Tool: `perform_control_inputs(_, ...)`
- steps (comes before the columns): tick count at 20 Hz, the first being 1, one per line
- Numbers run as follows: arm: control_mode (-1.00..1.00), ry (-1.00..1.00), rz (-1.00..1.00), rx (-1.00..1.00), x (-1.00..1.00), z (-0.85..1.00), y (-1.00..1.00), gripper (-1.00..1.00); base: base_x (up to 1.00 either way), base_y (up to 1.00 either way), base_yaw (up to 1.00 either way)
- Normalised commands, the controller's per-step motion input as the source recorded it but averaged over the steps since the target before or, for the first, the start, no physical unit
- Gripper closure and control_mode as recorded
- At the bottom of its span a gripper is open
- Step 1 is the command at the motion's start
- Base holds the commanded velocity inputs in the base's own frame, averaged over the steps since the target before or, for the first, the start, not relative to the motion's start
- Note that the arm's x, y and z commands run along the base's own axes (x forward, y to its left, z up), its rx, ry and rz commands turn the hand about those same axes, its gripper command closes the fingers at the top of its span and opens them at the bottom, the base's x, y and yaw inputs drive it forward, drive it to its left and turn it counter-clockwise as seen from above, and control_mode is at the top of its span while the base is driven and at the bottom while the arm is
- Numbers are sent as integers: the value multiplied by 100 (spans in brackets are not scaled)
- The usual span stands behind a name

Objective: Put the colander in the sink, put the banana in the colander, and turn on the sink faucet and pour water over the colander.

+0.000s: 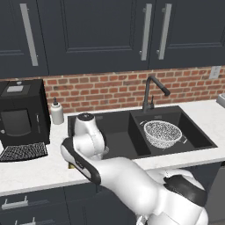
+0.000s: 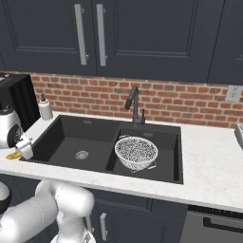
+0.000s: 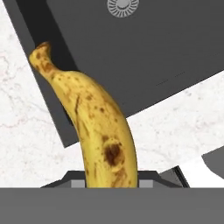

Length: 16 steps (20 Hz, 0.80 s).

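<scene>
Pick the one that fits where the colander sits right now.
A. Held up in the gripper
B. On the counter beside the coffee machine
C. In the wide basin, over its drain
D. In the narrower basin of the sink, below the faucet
D: the colander sits in the sink's narrower basin, in front of the faucet; the wide basin's drain lies uncovered.

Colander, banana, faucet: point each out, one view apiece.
colander (image 2: 136, 152): right base view, mesh bowl centre.
banana (image 3: 103, 127): hand view, mid-body.
faucet (image 1: 147, 94): left base view, upright stem.
</scene>
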Motion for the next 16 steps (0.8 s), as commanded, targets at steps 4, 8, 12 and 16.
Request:
perform_control_inputs(4,-100,-7,0,0,-25,26,-57,100,0,0,0)
perform_control_inputs(8,-100,-3,0,0,-25,17,-60,100,0,0,0)
perform_control_inputs(12,-100,0,0,0,-22,3,-48,100,0,0,0)
perform_control_inputs(16,-100,0,0,0,-22,6,-50,100,0,0,0)
